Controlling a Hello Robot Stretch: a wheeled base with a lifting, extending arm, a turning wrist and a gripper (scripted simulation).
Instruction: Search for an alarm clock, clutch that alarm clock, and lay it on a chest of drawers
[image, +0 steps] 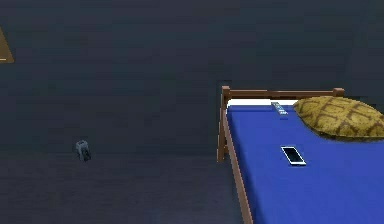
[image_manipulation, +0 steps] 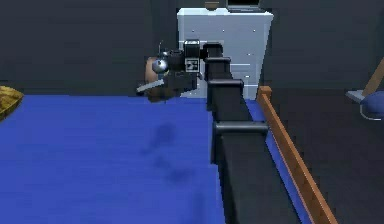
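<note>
In the forward view, a bed (image: 270, 190) with a blue cover and a wooden frame is being shown at the right, against a dark wall. A yellow-brown cushion (image: 340, 116) and a flat black item (image: 292, 155) are lying on it. A small grey thing (image: 83, 150) is sitting low at the left.

In the arm side view, the arm (image_manipulation: 235, 140) is being held out across the blue bed. A small round brownish alarm clock (image_manipulation: 151, 69) is being gripped at the far end of the gripper (image_manipulation: 155, 86), hanging clear of the cover. A white chest of drawers (image_manipulation: 245, 45) is standing just beyond, behind the arm.
</note>
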